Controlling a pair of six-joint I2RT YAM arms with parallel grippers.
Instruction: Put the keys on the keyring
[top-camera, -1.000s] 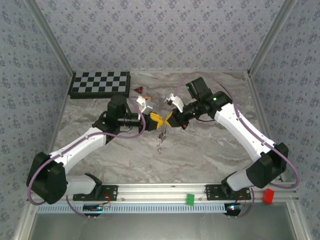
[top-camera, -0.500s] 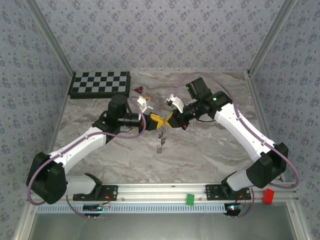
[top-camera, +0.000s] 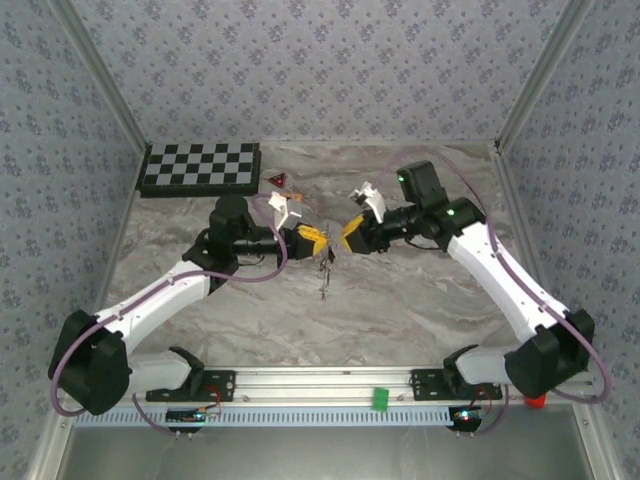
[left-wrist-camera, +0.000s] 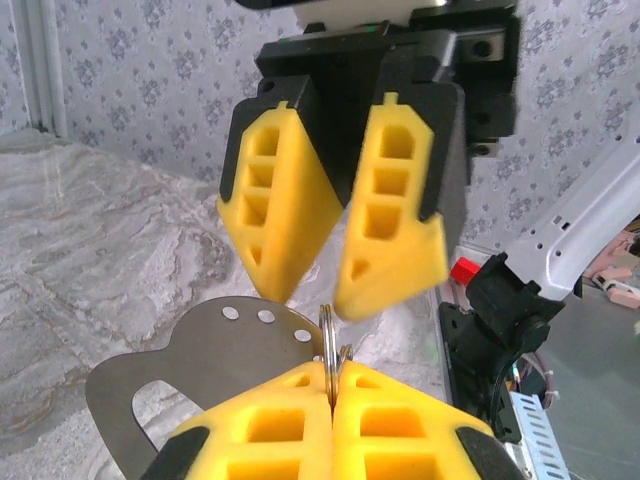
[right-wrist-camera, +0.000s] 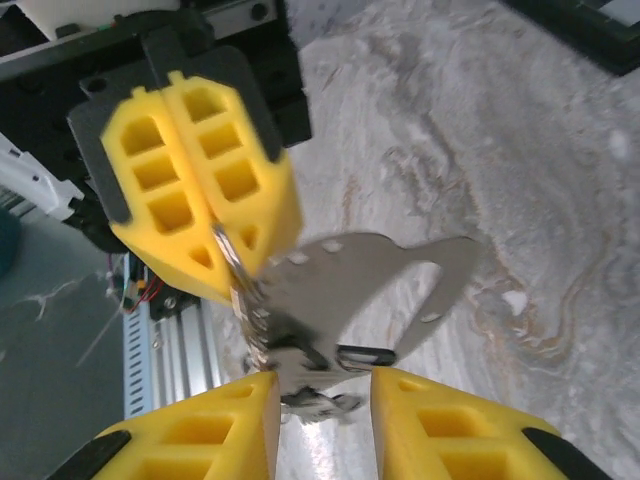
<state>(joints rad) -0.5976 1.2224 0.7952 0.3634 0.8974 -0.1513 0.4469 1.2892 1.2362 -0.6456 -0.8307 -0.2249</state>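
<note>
Right gripper (top-camera: 352, 232) backs away with jaws now parted; left gripper (top-camera: 312, 238) stays clenched on the ring (left-wrist-camera: 330, 350), keys (top-camera: 324, 268) dangling below, so a regrasp probably comes next.

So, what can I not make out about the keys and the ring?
- Number of keys: too small in the top view, blurred in the right wrist view.
- Most of the keyring: hidden between the fingers of the left gripper, left wrist view.
- Whether any key is threaded: blurred, right wrist view.
</note>
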